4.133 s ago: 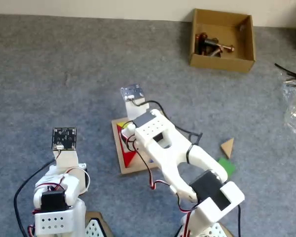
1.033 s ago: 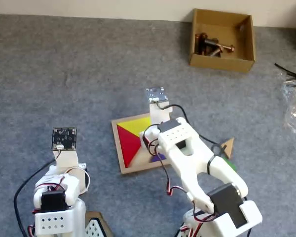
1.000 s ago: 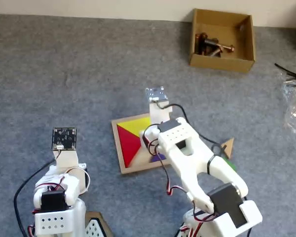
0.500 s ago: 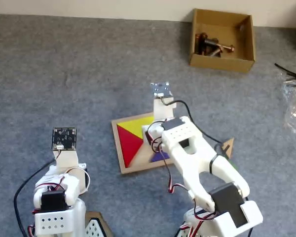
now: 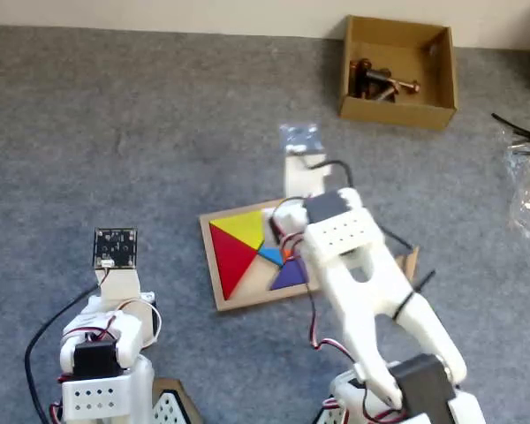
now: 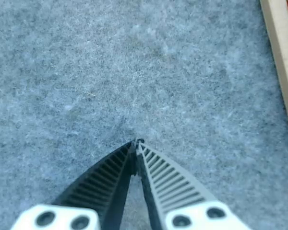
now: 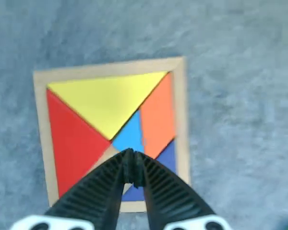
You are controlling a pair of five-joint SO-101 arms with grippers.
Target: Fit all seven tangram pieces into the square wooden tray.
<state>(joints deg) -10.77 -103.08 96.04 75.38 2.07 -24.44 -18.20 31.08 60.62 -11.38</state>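
With five coloured pieces (image 7: 105, 100) seated in the wooden tray (image 5: 209, 263), my right jaws hang closed and empty above its middle, my left jaws closed well beside it; next, I judge, fetch the tan triangle (image 5: 411, 261) near the tray.

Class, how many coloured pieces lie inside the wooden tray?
5: yellow, red, orange, light blue and purple, all inside the tray; the right gripper may hide more.

Even, diffuse light; soft shadows
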